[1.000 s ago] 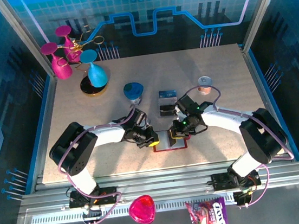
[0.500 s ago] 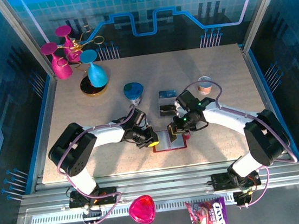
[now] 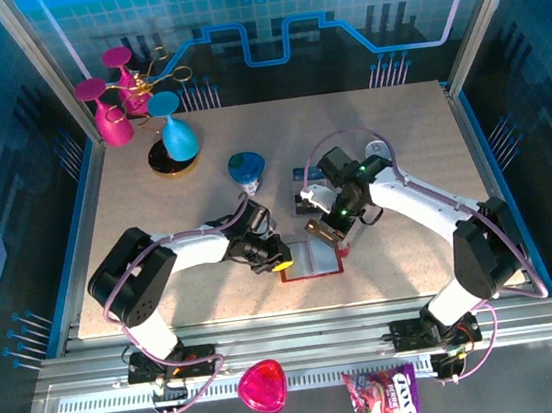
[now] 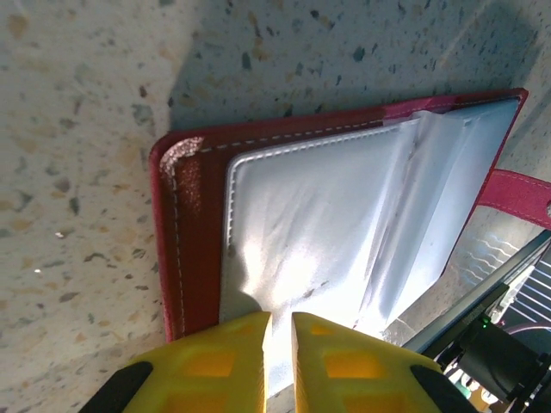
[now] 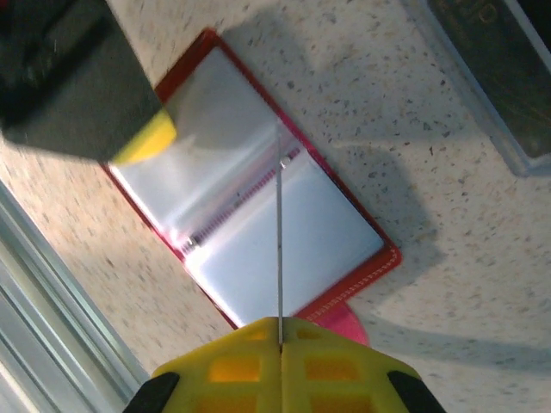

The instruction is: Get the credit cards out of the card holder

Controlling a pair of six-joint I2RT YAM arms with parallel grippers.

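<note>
1. Left tool (image 4: pixel 277 323): fingers nearly together, pinching the pale pocket (image 4: pixel 318 241) of the card holder (image 3: pixel 313 261).
2. Card holder: lies open, near front of tabletop (image 3: pixel 158 231), midway across.
3. Right tool (image 5: pixel 280 325): pressed together on thin card (image 5: pixel 280 241), edge-on above holder.

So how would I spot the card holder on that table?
Look near the front of the speckled table, midway across. The card holder lies open there. Its red rim around pale grey pockets sets it apart from the dark card further back.
</note>
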